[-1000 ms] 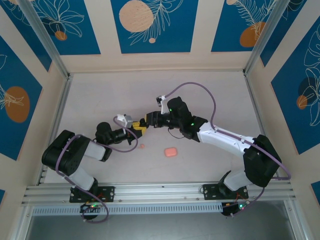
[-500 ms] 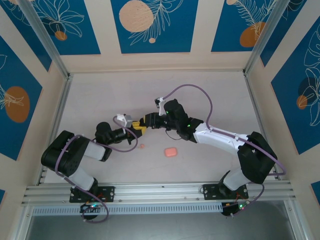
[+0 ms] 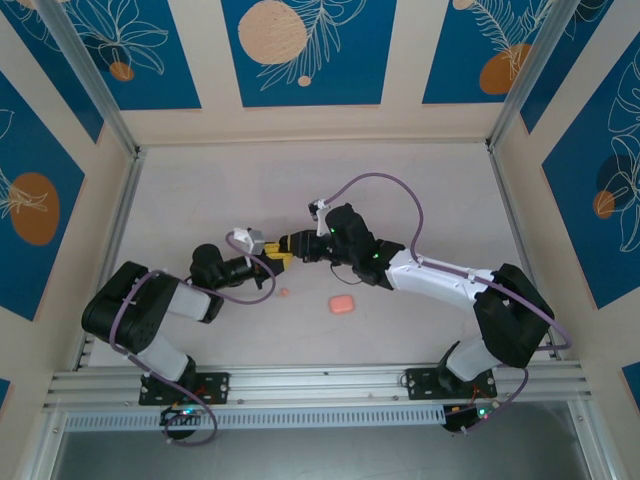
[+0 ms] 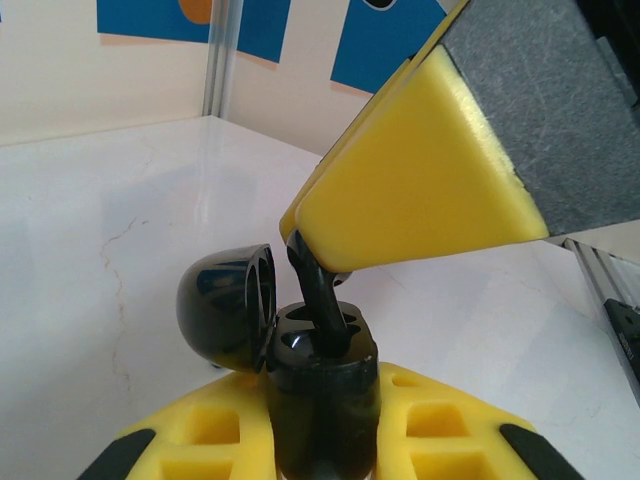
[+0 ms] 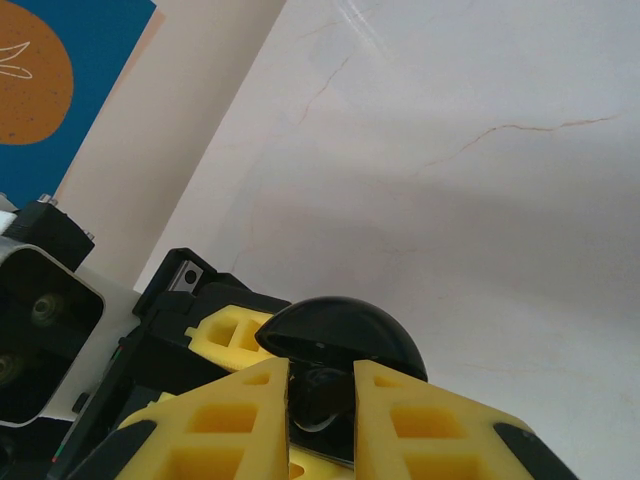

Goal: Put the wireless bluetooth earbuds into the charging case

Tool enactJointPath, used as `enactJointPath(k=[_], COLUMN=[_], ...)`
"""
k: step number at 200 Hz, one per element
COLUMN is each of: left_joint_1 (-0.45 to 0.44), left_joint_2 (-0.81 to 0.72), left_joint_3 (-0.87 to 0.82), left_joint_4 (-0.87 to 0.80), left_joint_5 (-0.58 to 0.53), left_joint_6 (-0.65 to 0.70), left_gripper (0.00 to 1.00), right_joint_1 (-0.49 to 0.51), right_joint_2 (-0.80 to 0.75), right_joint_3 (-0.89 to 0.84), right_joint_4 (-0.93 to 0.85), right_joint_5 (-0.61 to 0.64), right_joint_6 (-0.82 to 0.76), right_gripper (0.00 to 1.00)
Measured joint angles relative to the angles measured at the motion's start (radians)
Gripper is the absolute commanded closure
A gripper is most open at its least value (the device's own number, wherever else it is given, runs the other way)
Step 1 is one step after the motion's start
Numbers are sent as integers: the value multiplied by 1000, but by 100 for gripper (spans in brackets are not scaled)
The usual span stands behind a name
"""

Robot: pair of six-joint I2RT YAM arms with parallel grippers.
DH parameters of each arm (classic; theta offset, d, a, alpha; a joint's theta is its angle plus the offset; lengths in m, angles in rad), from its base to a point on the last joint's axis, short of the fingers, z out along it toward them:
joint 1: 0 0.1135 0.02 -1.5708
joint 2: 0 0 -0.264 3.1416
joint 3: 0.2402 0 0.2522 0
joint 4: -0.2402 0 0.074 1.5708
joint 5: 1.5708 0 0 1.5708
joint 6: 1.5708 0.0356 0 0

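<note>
From above, the pale table (image 3: 420, 190) is carrying both arms, which are reaching inward so that the left gripper (image 3: 270, 258) and right gripper (image 3: 290, 245) are meeting tip to tip near the middle. What is sitting between them is too small to make out from there. That view is also taking in a pink rounded box (image 3: 342, 303) lying on the table nearer the arm bases, well apart from both grippers, and a small pink piece (image 3: 284, 292) lying just below the left gripper's tips. The left wrist camera is giving the detail. The left gripper (image 4: 322, 445) is clamping a black charging case (image 4: 322, 390) upright between its yellow fingers (image 4: 190, 435), with the case's lid (image 4: 225, 310) hanging open to the left. The yellow fingers (image 4: 420, 170) of the right gripper are coming in from above, pinching a black earbud (image 4: 318, 300) whose stem is dipping into one socket of the case. The right wrist camera is looking down past the right gripper (image 5: 320, 400), whose fingers are closing on something dark, with the domed lid (image 5: 345, 325) just beyond them.
</note>
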Motion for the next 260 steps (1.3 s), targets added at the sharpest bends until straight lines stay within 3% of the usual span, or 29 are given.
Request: enactJointPath(k=[84, 160, 201, 260], left_joint_1=[0, 0, -10, -35], left_joint_2=[-26, -76, -151, -286], left_joint_3=[0, 8, 20, 48], left_joint_4=[-8, -17, -136, -330], left_joint_5=[-3, -8, -43, -90], left_joint_6=[-12, -14, 33, 150], left_gripper=[96, 99, 100, 100], right_joint_1=[6, -39, -99, -163], right_joint_2=[-21, -112, -198, -236], right_joint_3=[-36, -61, -60, 17], right_joint_4=[29, 50, 31, -143], right_joint_5=[-16, -98, -196, -336], right_joint_6=[-13, -38, -40, -46], right_gripper=[72, 47, 46, 48])
